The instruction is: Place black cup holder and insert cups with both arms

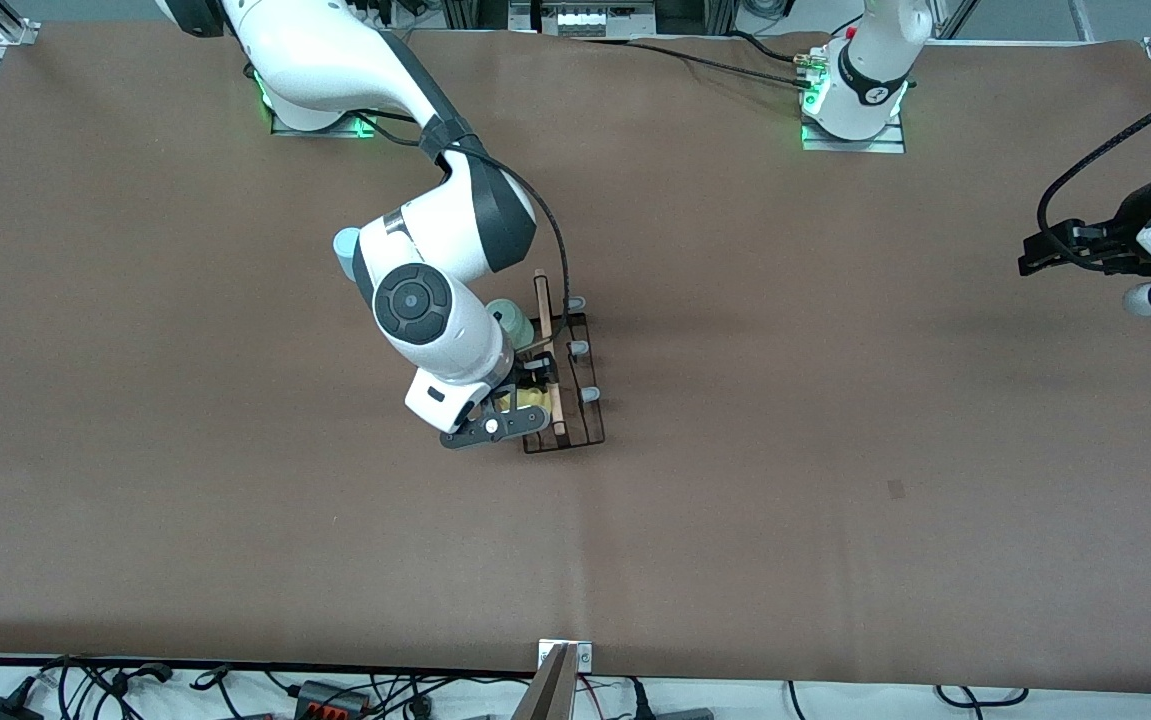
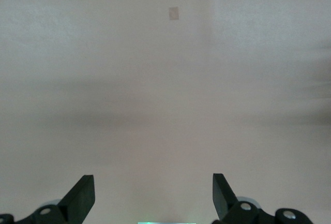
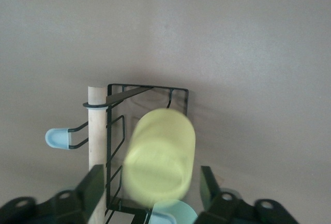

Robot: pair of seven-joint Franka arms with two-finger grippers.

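Observation:
The black cup holder [image 1: 575, 375] with its wooden rod [image 1: 547, 340] lies mid-table. A pale green cup [image 1: 513, 322] and a yellow cup [image 1: 527, 398] sit on its side toward the right arm's end. My right gripper [image 1: 531, 390] is over the holder, open, with its fingers on either side of the yellow cup [image 3: 160, 157] and small gaps showing. The rod [image 3: 96, 131] and a capped peg [image 3: 57, 137] show in the right wrist view. A light blue cup [image 1: 345, 252] peeks out by the right arm's elbow. My left gripper [image 1: 1030, 258] waits open and empty over bare table [image 2: 153, 182].
A small dark mark [image 1: 896, 488] lies on the brown table toward the left arm's end and also shows in the left wrist view [image 2: 174, 13]. Cables and plugs [image 1: 325, 692] run along the table's edge nearest the front camera.

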